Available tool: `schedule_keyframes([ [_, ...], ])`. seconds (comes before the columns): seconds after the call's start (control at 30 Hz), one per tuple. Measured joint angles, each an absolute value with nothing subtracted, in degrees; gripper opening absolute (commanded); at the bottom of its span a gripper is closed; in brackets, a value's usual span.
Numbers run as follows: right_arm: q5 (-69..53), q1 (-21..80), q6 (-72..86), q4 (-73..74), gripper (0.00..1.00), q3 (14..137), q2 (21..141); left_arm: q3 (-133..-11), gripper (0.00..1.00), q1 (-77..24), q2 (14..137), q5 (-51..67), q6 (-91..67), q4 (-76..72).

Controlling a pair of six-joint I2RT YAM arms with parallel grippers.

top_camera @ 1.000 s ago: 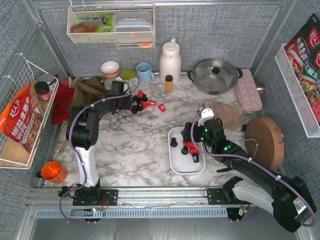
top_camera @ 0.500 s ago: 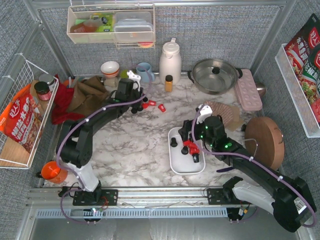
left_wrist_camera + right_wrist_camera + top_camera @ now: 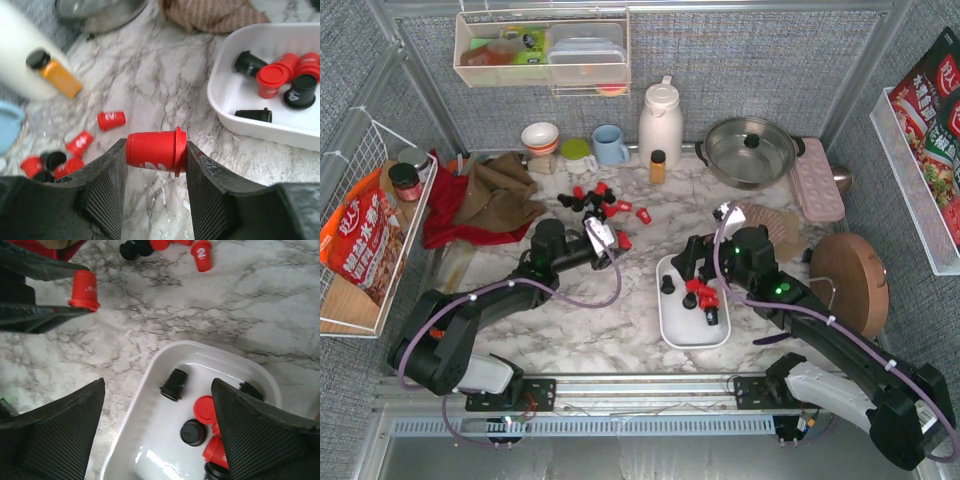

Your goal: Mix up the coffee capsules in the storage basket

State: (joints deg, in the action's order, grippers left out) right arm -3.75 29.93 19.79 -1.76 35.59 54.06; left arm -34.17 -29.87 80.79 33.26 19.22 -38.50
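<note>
Your left tool (image 3: 156, 161) clamps one bright red stubby plastic capsule (image 3: 155, 152) crosswise, just left of the shallow white plastic basket (image 3: 220, 102). Your right tool (image 3: 157, 407) hangs wide open and empty over that basket. Looks like the carrying step: next, hand the capsule over to the right tool.

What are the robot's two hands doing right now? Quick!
Left gripper: closed on a red coffee capsule.
Right gripper: open, holding nothing, above the storage basket.

Blurred white jug (image 3: 16, 50) and blue cup (image 3: 7, 128) slip off the left wrist view's edge (storage basket (image 3: 227, 97) likewise cropped right).
</note>
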Motion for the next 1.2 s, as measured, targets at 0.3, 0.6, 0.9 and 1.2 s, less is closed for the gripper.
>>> schedule_keyframes([
  [0.3, -8.0, 33.5, 26.0, -7.6, 0.87, 39.7, 60.8, -32.6, 0.43, -32.0, 80.0, 44.4, 27.7, -46.6],
  [0.6, -9.2, 37.5, 29.1, -13.1, 0.74, 43.9, 67.6, -32.8, 0.43, -35.7, 78.7, 46.0, 34.1, -43.9],
  [0.9, -9.4, 39.4, 29.1, -13.9, 0.56, 45.1, 71.1, -33.3, 0.43, -37.3, 77.9, 46.0, 35.8, -41.7],
  [1.2, -8.2, 39.7, 28.8, -13.8, 0.33, 45.7, 72.8, -33.3, 0.43, -38.2, 77.0, 45.7, 36.2, -41.4],
])
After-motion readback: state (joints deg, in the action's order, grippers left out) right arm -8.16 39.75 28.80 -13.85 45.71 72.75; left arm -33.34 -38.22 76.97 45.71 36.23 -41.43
